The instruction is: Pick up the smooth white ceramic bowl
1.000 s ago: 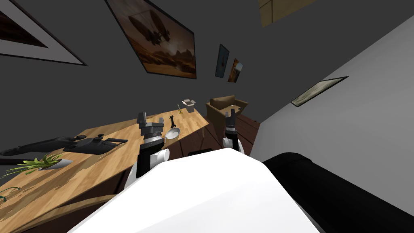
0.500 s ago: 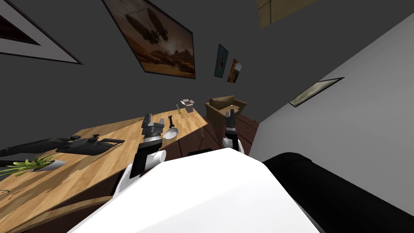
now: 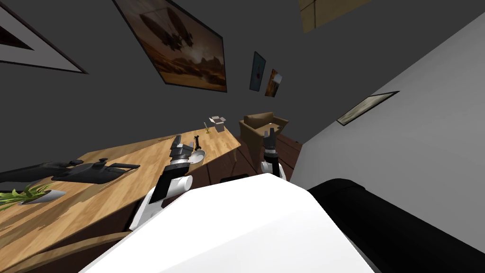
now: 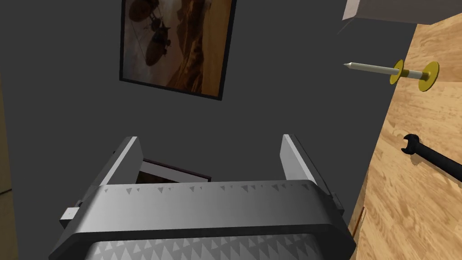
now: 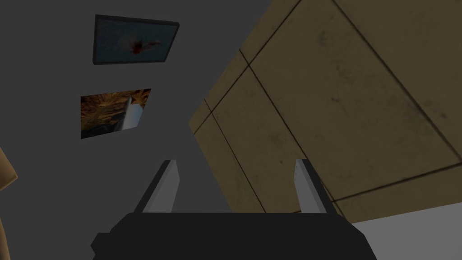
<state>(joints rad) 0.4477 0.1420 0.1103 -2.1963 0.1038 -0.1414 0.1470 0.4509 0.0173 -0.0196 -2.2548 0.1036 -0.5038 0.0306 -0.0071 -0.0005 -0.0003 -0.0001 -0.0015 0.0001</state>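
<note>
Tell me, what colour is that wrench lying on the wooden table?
The wrench is black, clearest in the left wrist view.

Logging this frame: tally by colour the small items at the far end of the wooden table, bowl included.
White: 2, the bowl and the box
Black: 1, the wrench
White with yellow discs: 1, the pin
Total: 4
</note>
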